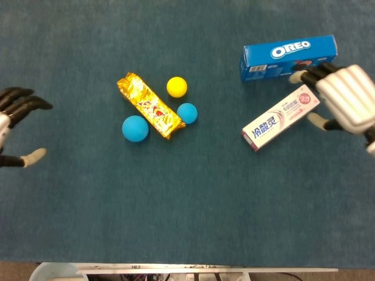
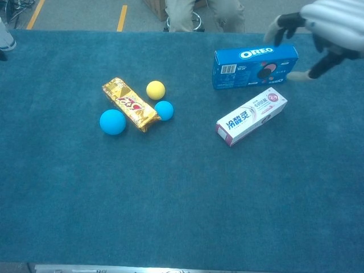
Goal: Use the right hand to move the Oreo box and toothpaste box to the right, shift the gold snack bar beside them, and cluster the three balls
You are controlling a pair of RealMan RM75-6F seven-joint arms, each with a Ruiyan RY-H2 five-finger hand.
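The blue Oreo box (image 1: 290, 57) (image 2: 255, 67) lies at the far right of the table. Just in front of it the white toothpaste box (image 1: 281, 117) (image 2: 251, 116) lies at a slant. My right hand (image 1: 347, 98) (image 2: 330, 25) hovers by the right ends of both boxes, fingers spread and holding nothing; whether it touches them I cannot tell. The gold snack bar (image 1: 150, 105) (image 2: 130, 103) lies diagonally left of centre. Around it sit a yellow ball (image 1: 176, 86) (image 2: 155, 90), a small blue ball (image 1: 187, 112) (image 2: 164, 110) and a larger blue ball (image 1: 135, 128) (image 2: 112, 121). My left hand (image 1: 14, 126) is open at the left edge.
Dark blue cloth (image 1: 193, 199) covers the whole table. A person's legs and a stool base (image 2: 199, 14) stand beyond the far edge. A pale bin rim (image 1: 55, 271) shows below the near edge.
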